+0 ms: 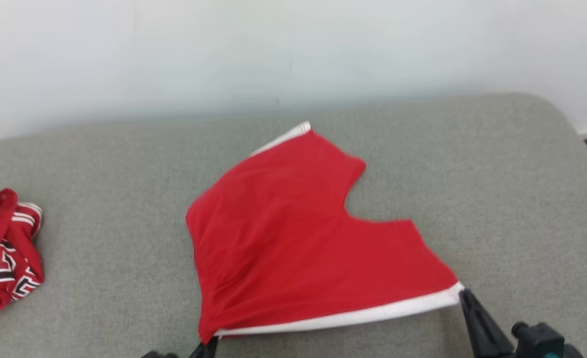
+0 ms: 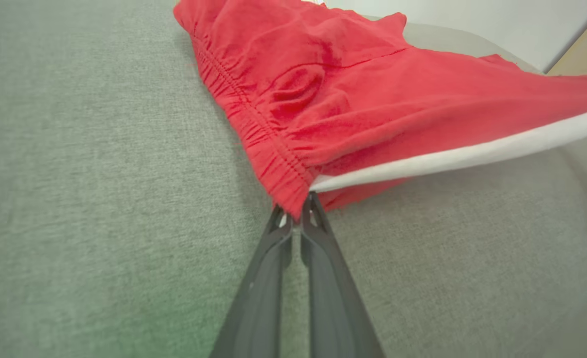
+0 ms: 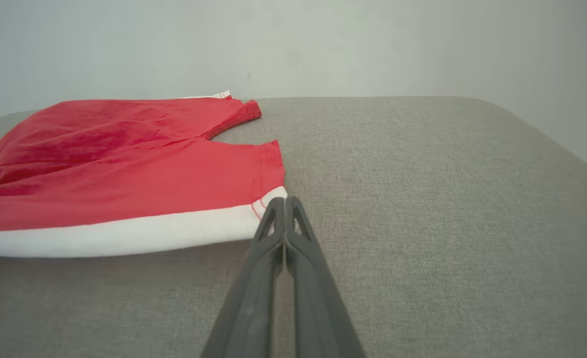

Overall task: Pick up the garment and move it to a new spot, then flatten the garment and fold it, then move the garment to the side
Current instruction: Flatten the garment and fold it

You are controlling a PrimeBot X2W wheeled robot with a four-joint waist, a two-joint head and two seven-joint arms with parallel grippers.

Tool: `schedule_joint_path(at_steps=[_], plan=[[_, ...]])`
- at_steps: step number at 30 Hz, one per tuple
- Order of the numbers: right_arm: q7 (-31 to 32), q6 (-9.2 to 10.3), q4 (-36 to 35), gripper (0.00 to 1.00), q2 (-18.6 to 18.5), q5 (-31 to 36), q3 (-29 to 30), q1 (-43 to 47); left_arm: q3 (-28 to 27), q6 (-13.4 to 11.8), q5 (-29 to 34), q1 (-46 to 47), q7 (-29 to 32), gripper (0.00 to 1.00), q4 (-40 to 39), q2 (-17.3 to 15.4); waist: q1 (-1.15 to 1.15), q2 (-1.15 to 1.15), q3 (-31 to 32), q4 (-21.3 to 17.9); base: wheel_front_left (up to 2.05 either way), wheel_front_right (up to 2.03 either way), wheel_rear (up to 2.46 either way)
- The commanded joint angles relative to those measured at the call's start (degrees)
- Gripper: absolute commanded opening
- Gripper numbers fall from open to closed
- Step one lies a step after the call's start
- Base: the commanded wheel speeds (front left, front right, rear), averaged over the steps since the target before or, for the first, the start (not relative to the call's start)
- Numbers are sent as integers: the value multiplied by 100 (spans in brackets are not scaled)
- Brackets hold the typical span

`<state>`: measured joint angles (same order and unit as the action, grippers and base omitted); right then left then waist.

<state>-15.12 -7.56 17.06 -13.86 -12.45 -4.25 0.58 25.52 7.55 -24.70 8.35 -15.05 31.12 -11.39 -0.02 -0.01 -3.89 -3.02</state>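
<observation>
Head view: left gripper [image 1: 211, 342], right gripper [image 1: 462, 292], jaws clamped on garment [image 1: 293, 233] corners, lower frame; advise even tension, flat lay-down.

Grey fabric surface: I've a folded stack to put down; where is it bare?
Widest: right of the red white-trimmed shorts, out to the grey fabric surface's rounded edge. Narrower: between shorts and the crumpled red patterned garment at left. Crowded: near hem, pinched by left gripper and right gripper.
</observation>
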Motion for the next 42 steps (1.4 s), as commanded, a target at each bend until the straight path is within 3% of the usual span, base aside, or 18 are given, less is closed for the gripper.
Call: schedule_joint_path(at_steps=[1,11,17,27,42], plan=[[-3,15,28,0,33,36,-50,177,-155,-15,19,-250,-18,0,-46,-9,2,1,417,-35,0,0,0],[-3,15,32,0,25,-47,-235,861,-547,-15,211,-1090,-19,0,-364,194,2,1,577,96,0,0,0],[-3,15,-166,0,61,-64,-191,535,-824,-15,432,-979,-19,0,-809,255,2,1,394,220,0,0,0],[-2,15,228,0,-252,-42,-166,-1660,-752,-14,692,391,-19,0,-1159,427,2,1,-713,732,0,0,0],[-3,15,1735,0,-855,197,-1041,-4549,-867,-14,840,2117,-19,0,-616,803,2,1,-1876,1527,0,0,0]])
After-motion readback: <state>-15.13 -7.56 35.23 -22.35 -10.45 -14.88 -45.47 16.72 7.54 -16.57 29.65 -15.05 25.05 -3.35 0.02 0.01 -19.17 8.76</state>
